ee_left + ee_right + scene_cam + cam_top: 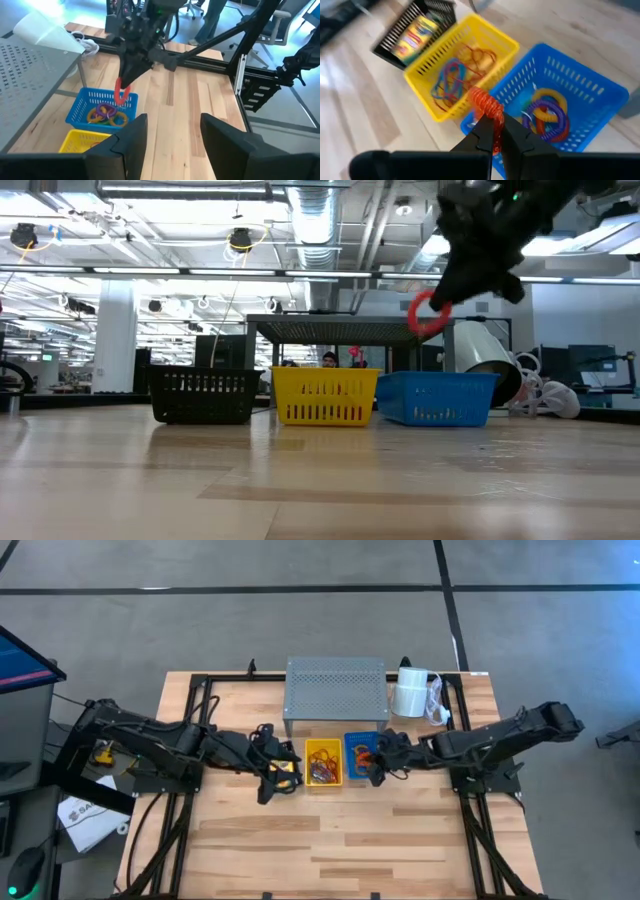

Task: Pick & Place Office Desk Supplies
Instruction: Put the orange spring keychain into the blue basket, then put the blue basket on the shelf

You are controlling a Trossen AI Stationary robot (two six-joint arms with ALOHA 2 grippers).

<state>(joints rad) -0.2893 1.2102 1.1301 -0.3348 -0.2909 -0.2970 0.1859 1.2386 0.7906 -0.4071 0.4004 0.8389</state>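
Three small baskets stand in a row mid-table: a black one (287, 773) with a crayon box (415, 35), a yellow one (323, 763) with thin rubber bands (452, 82), and a blue one (360, 752) with purple and yellow coiled loops (547, 115). My right gripper (495, 131) is shut on a red coiled loop (484, 106) over the blue basket's near rim. My left gripper (172, 137) hovers open by the black basket (272, 780), nothing between its fingers. My right gripper pinches one side of the red coiled loop (492, 120) between its two fingertips. The fingers slant down from the table's right side. The loop hangs from the fingertips (428, 315), lifted clear above the blue basket.
A grey perforated metal riser (335, 690) stands behind the baskets, with a white roll (408, 692) lying to its right. Black frame rails (470, 810) run along the table's sides. Bare wood (330, 840) lies toward the near edge.
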